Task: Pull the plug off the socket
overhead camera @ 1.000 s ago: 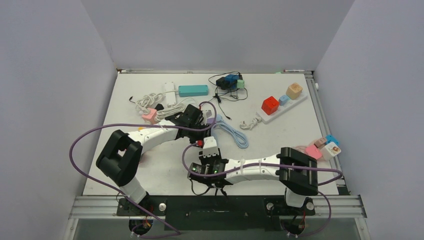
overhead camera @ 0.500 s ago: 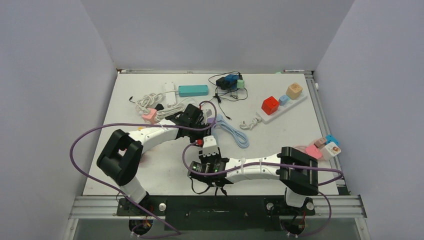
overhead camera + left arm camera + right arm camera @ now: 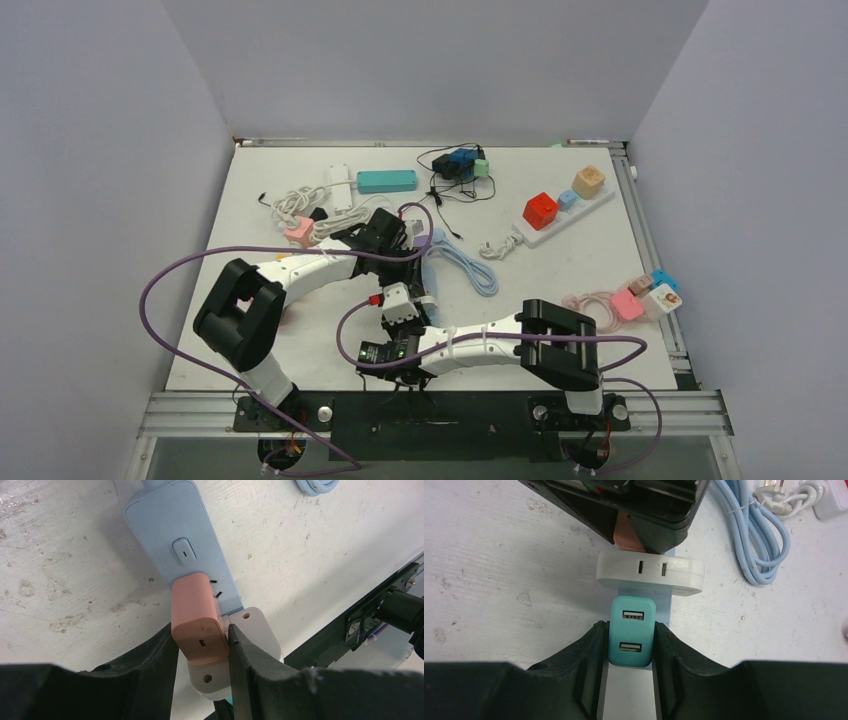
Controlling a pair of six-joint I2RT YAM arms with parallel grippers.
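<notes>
While between salmon plug (image 3: 197,625) and teal plug (image 3: 631,630), white adapter (image 3: 649,572) on socket (image 3: 175,525).

Top external fixed high behind arm bases, tilted down over whole table (image 3: 540,265), distant, left wrist close above salmon plug (image 3: 196,615) on socket (image 3: 170,520), right wrist close above teal plug (image 3: 632,630) facing opposite way, both wrists share white adapter (image 3: 257,630) and salmon plug

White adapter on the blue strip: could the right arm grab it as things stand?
Probably not: the right gripper is closed on the teal charger, which stands in front of the white adapter, and the left gripper crowds the far side.
</notes>
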